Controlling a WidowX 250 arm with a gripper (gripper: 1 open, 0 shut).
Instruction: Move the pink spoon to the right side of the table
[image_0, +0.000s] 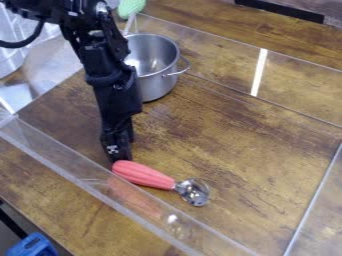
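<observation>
1. A black robot arm (104, 55) reaches down from the far left of the scene, and its gripper (118, 150) is low over the near left part of the table (241, 130), a dark brown wood-grain top with scuffed, lighter patches.
2. The gripper's tip is at the left end of the pink spoon, right by the handle; whether the two touch cannot be told.
3. The state of the jaws cannot be told, since the fingers merge into one dark shape at this size.
4. The pink spoon (144, 175) lies on the near part of the table, left of the middle, its pink-red handle pointing left and slightly far, its shiny round metal bowl pointing right and slightly near.
5. A clear acrylic wall (80, 170) runs diagonally along the near left side, and part of it shows in front of the spoon's handle.
6. A shiny metal pot (154, 70) stands upright at the far left, just right of the arm, with a loop handle on its right side.
7. A pale green object (131, 8) shows beyond the pot, cut off by the top of the view.
8. A blue object (34, 245) sits in the near left corner, outside the acrylic wall.
9. A short white strip (259, 73) lies toward the far right.
</observation>
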